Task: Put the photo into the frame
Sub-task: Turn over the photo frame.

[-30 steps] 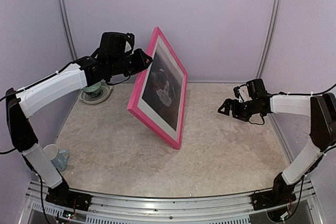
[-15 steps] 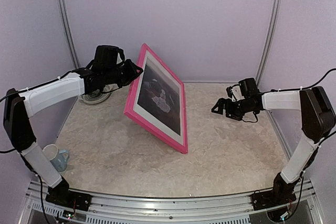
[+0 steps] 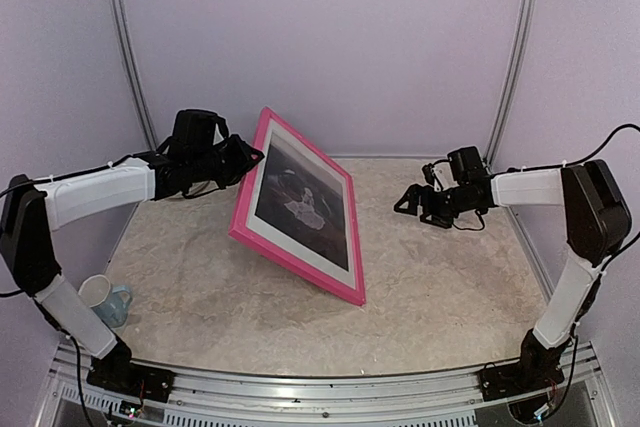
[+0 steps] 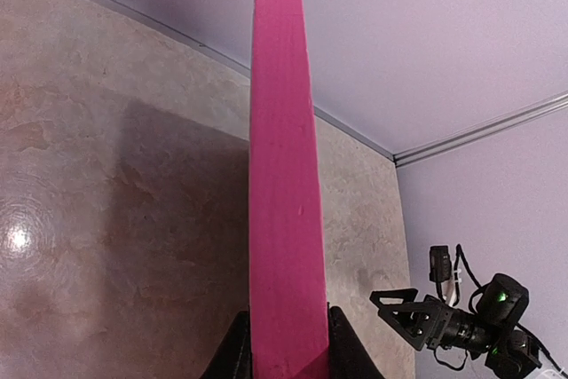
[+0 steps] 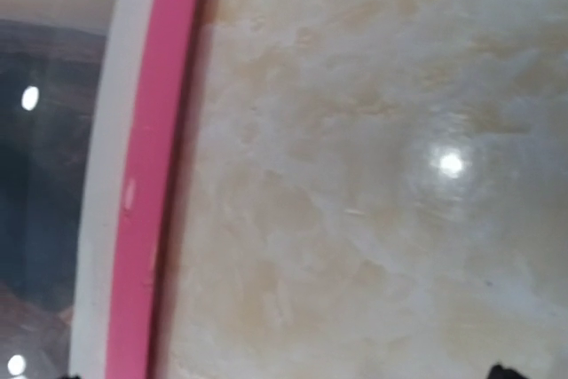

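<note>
Showing a late stage of the task: the photo appears already seated in the frame, visible through the window of the white mat, so insertion is judged done. What is left, by this judgement, is to set the frame down and let go. The frame stands tilted left of the worktop centre, its lower right corner touching the surface and its upper left edge raised toward the back left corner. The left end effector is clenched on that raised pink rail, one finger on each face. The right end effector, jaws spread and grasping nothing, hovers well apart from the frame toward the right edge, facing it.
</note>
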Robot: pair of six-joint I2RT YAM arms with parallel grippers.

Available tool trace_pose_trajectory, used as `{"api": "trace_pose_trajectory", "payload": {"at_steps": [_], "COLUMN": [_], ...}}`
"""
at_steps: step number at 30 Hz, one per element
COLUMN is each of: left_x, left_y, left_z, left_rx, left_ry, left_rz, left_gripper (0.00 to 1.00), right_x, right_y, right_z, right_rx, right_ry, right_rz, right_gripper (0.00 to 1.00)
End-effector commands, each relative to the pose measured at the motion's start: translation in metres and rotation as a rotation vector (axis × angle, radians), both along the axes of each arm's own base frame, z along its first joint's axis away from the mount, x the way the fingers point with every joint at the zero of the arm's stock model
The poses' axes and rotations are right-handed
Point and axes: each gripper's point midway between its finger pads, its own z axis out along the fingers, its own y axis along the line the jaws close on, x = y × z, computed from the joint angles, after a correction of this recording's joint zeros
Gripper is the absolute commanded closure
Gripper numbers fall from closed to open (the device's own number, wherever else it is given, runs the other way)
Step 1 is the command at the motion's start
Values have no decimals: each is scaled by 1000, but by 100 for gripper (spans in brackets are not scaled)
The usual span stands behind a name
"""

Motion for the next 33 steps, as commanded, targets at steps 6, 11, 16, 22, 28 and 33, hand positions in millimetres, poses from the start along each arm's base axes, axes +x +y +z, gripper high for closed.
{"api": "trace_pose_trajectory", "payload": {"at_steps": [6, 11, 16, 22, 28, 33], "left_x": [-3, -7, -11, -11, -16, -23], "left_y": [4, 2, 3, -8, -17, -23], "left_z": [36, 15, -2, -19, -42, -63], "left_rx": [-65, -83, -97, -126, -120, -128], "left_ry": [-157, -124, -114, -89, -53, -14], "left_rz": [-8, -21, -25, -56, -83, -115], "left_gripper": [98, 98, 98, 98, 96, 93], "right_x": [-2, -8, -14, -18, -23, -30], "right_y": [31, 41, 55, 68, 66, 62], "right_z": [8, 4, -2, -8, -14, -21], "right_rx": [47, 51, 76, 102, 91, 81], "right_ry": [-18, -6, 14, 35, 47, 63], "right_rz": [82, 108, 146, 179, 177, 174], "right_gripper": [1, 1, 1, 1, 1, 1]}}
